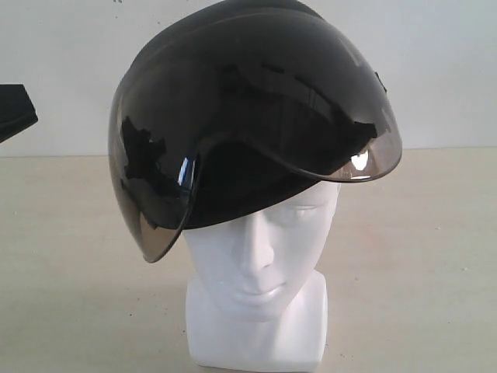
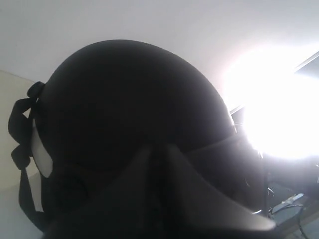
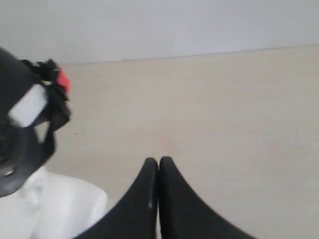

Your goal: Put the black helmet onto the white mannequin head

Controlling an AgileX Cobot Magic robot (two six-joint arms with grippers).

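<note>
1. Your right pincer (image 3: 158, 162) is black; the table (image 3: 224, 109) beyond it is pale beige and the wall (image 3: 174, 25) light grey.
2. Near that pincer, the helmet (image 1: 248, 116) is black, with a glossy, smoky grey visor (image 1: 151, 210).
3. Its strap (image 3: 57, 112) is black, with a red tab (image 3: 63, 80) and a white patch (image 3: 29, 105).
4. The head (image 1: 256, 280) just beside your right pincer is plain white.
5. Your left pincer (image 2: 157, 149) is black too, and so is the helmet shell ahead of it.

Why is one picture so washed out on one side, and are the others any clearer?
Left wrist view: blown-out white glare floods part of the frame, leaving the black helmet and the left fingers as dark silhouettes. Exterior view: even light, sharp, with bright reflections on the visor. Right wrist view: soft, even light; the helmet's edge is blurred, the table soft too.
</note>
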